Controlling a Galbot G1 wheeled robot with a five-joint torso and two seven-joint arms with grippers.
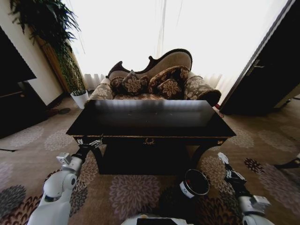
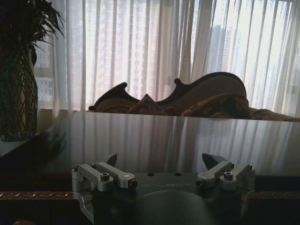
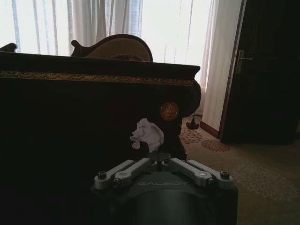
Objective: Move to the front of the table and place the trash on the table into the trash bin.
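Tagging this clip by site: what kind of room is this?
Likely a furnished living room or hotel lounge: ornate sofa with cushions behind the table, sheer curtains, patterned carpet, potted plant.

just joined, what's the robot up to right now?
It stands at the front of the dark table, whose glossy top looks bare. The right gripper holds a crumpled white paper scrap low beside the table's front edge. The black trash bin sits on the carpet just left of that arm. The left gripper hovers open at the table's front left edge.

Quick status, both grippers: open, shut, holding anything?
Left gripper: open, empty, at the table edge.
Right gripper: shut on crumpled white paper.
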